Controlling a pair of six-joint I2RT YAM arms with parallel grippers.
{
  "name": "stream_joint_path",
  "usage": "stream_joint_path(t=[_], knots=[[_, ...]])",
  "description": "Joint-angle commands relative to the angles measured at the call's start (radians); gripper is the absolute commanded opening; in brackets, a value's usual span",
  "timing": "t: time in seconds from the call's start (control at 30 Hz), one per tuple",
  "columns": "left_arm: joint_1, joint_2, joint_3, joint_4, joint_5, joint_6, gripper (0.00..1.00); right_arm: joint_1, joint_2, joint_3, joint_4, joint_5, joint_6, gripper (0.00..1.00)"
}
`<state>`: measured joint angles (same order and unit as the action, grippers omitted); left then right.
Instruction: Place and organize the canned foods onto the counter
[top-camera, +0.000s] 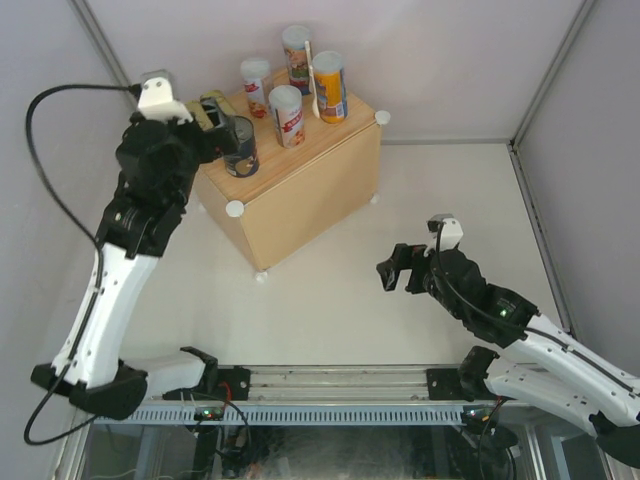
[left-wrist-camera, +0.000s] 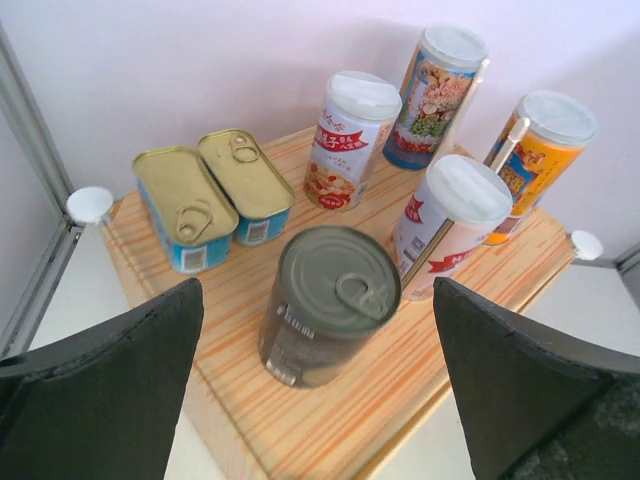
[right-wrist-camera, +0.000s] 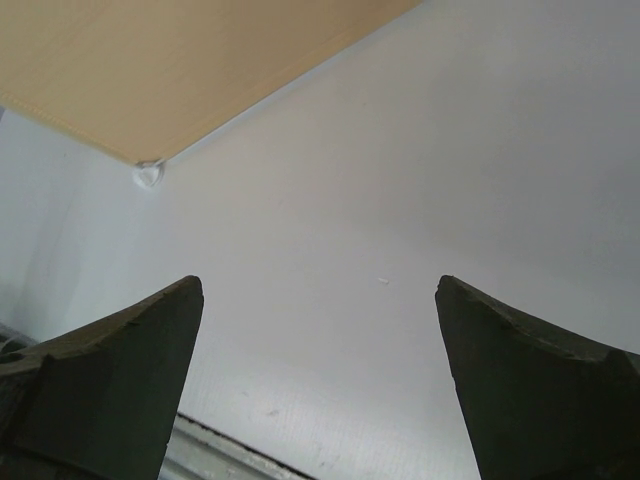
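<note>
The counter (top-camera: 296, 163) is a light-wood box at the back left of the table. On it stand four tall cans (top-camera: 287, 115), a shorter dark can (top-camera: 240, 146) and two flat gold-topped tins (left-wrist-camera: 185, 205). The left wrist view shows the dark can (left-wrist-camera: 330, 305) upright near the counter's (left-wrist-camera: 420, 370) front edge, with the tall cans (left-wrist-camera: 355, 138) behind it. My left gripper (left-wrist-camera: 318, 290) is open, its fingers wide on either side of the dark can and clear of it. My right gripper (top-camera: 395, 268) hangs open and empty over the white table (right-wrist-camera: 400, 200).
White round knobs (top-camera: 235, 208) mark the counter's corners. Grey enclosure walls (top-camera: 590, 150) close in the table on the left, back and right. A metal rail (top-camera: 330, 385) runs along the near edge between the arm bases. The right wrist view catches the counter's side (right-wrist-camera: 200, 70).
</note>
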<state>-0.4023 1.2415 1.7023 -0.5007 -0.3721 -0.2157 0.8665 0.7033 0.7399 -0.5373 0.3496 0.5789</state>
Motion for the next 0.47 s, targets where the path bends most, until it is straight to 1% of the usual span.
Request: stream_joint_path(t=[0.0,0.07,0.2,0.33,0.43], knots=[[-0.034,-0.185,-0.162,0.12,-0.06,-0.069,0.99,0.008,0.028,0.032,0.072,0.209,-0.043,1.0],[-0.073,-0.27,-0.287,0.157,-0.118,-0.075,0.99,0.006,0.042,0.033,0.073,0.286,-0.037,1.0],[-0.202,-0.444,-0.542,0.23,-0.216,-0.094,0.99,0.005,0.048,0.032,0.047,0.4,-0.021,1.0],[-0.373,-0.572,-0.764,0.296,-0.366,-0.114,1.0,-0.007,0.032,0.022,0.012,0.437,-0.012,1.0],[-0.513,-0.603,-0.866,0.32,-0.476,-0.131,1.0,-0.015,-0.009,-0.009,0.04,0.441,-0.011,1.0]])
